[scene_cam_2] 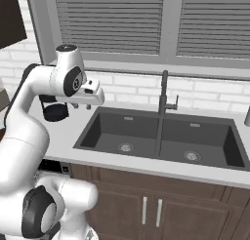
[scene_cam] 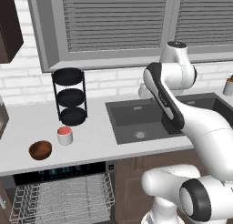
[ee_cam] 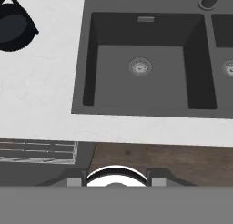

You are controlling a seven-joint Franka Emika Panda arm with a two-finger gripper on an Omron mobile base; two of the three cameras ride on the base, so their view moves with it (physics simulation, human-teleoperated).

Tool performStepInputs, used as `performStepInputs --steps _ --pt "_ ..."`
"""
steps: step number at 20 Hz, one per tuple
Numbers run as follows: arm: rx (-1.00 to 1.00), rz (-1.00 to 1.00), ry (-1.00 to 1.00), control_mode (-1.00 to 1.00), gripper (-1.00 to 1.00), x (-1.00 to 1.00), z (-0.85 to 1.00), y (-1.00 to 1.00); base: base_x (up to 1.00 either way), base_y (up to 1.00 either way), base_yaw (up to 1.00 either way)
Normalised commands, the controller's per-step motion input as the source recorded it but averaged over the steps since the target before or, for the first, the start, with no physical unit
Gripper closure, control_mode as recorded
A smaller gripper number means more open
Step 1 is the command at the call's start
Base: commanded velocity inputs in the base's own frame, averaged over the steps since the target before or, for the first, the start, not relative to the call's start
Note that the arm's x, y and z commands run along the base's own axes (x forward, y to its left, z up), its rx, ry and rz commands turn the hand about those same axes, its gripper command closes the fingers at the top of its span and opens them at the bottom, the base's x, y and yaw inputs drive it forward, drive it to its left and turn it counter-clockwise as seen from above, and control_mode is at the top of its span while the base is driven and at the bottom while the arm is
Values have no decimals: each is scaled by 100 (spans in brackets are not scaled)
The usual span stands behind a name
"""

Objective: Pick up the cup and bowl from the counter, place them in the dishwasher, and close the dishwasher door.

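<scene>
The white cup (scene_cam: 65,135) with its red top stands on the light counter (scene_cam: 95,141), left of the sink. The reddish-brown bowl (scene_cam: 40,150) sits a little further left, near the counter's front edge. Below them the dishwasher (scene_cam: 59,172) is open, its wire rack (scene_cam: 63,200) pulled out. The dishwasher door is folded down beneath the rack. My gripper (scene_cam_2: 82,106) hangs above the counter by the sink's left edge, well to the right of the cup. It points down, open and holding nothing. In the hand view the gripper (ee_cam: 116,181) looks onto the left basin and the rack (ee_cam: 38,151).
A black three-tier stand (scene_cam: 69,95) is at the back of the counter behind the cup. The dark double sink (scene_cam_2: 161,134) has a tall faucet (scene_cam_2: 163,105). Brown cabinets (scene_cam_2: 151,205) run under the sink. A small jar (scene_cam: 229,86) stands far right.
</scene>
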Motion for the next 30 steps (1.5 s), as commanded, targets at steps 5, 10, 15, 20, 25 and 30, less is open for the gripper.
performStepInputs --steps 5,10,15,20,25,30 --pt "0 0 2 -100 -100 -1 0 17 0 0 0" --pt "0 0 0 -100 -100 -1 0 52 0 0 0" --pt "4 3 1 -100 -100 -2 -26 95 0 0 0" --pt "7 7 4 -100 -100 7 -54 100 0 0 0" --pt "4 9 0 -100 -100 33 -51 100 0 0 0" --pt "1 0 -5 -100 -100 43 -1 61 0 0 0"
